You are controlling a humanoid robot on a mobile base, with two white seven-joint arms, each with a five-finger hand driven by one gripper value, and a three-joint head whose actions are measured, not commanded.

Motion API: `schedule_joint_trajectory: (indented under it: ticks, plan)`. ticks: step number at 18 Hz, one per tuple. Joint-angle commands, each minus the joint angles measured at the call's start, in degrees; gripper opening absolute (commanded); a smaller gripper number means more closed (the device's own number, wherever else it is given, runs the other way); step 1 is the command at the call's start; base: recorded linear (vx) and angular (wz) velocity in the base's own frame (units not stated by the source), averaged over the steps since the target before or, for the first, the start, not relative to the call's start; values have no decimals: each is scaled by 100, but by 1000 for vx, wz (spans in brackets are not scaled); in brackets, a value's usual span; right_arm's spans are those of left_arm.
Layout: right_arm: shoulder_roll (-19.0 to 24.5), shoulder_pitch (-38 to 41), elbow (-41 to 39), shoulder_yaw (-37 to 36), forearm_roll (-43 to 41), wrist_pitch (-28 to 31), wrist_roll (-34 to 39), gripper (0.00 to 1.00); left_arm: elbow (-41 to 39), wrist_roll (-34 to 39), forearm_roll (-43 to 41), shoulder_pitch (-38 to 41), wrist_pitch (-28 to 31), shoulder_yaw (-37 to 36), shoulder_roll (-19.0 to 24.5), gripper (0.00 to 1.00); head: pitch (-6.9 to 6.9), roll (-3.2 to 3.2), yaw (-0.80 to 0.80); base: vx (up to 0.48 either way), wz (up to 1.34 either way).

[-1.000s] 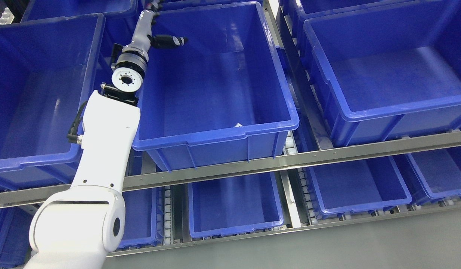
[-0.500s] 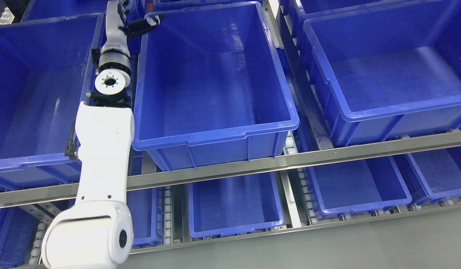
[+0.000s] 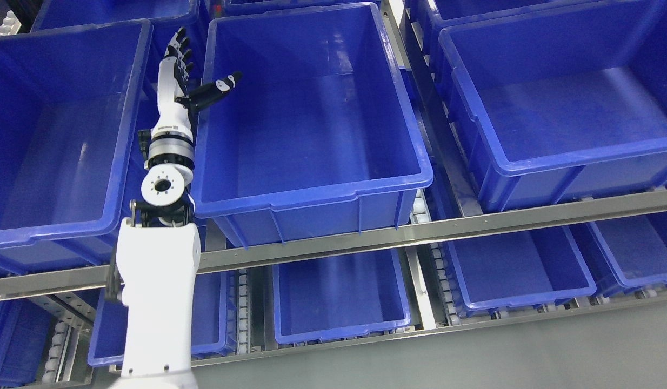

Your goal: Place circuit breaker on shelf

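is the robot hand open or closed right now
Open. The left robot hand has its fingers stretched out straight and its thumb splayed sideways over the middle bin, holding nothing.

Blue bins (image 3: 312, 135) side by side, upper tier; more blue bins (image 3: 339, 292) below; grey floor (image 3: 474, 356).

Bright, even overhead light; soft sheen on blue bins (image 3: 312, 194); sharp focus throughout.

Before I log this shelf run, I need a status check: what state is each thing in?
Left robot hand: open, fingers spread, holding nothing.
Middle bin: upright, nothing visible inside.
Left bin: upright, looks empty.
Right bin: upright, looks empty.
Circuit breaker: not visible.
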Motion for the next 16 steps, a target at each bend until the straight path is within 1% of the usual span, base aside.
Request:
schedule_joint_trajectory:
  ticks: [1, 6, 10, 16]
  plan:
    - [-100, 88, 1, 0, -5, -176, -1, 100, -2504, -4, 96, 1018, -549, -555, 58, 100, 0, 0, 0, 0, 0]
    - [-100, 88, 1, 0, -5, -176, -1, 100, -2504, -21, 96, 1010, -796, -502, 58, 100, 0, 0, 0, -1, 3]
    - [-100, 88, 1, 0, 4, -176, -1, 100, -2504, -21, 96, 1185, -892, -414, 58, 100, 0, 0, 0, -2, 6]
    - [-100, 88, 1, 0, 4, -176, -1, 100, -2504, -21, 96, 1194, -919, -370, 58, 100, 0, 0, 0, 0, 0]
